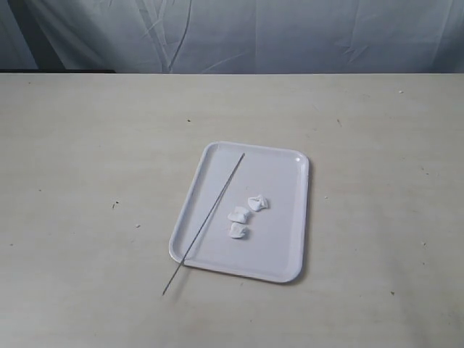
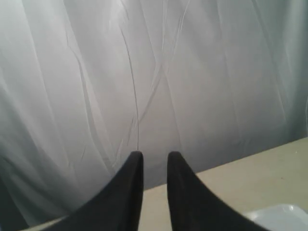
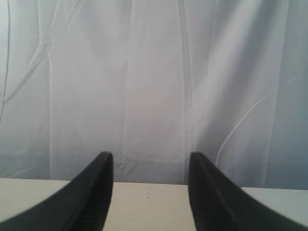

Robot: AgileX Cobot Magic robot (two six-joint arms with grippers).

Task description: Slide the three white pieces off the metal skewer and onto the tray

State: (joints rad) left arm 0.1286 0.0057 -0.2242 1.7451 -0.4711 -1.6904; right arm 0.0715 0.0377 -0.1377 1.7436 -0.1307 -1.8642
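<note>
My left gripper [image 2: 155, 154] holds nothing, its dark fingers parted by only a narrow gap. On the pale beige table [image 1: 87, 181], the thin grey metal skewer [image 1: 204, 223] lies bare and slanted across the left part of the flat glossy white rectangular tray [image 1: 279, 250], its near end poking past the rim, with the three small pinched white pieces [image 1: 239, 214] clustered loose on the tray just right of it. My right gripper [image 3: 151, 155] is spread wider, also empty.
</note>
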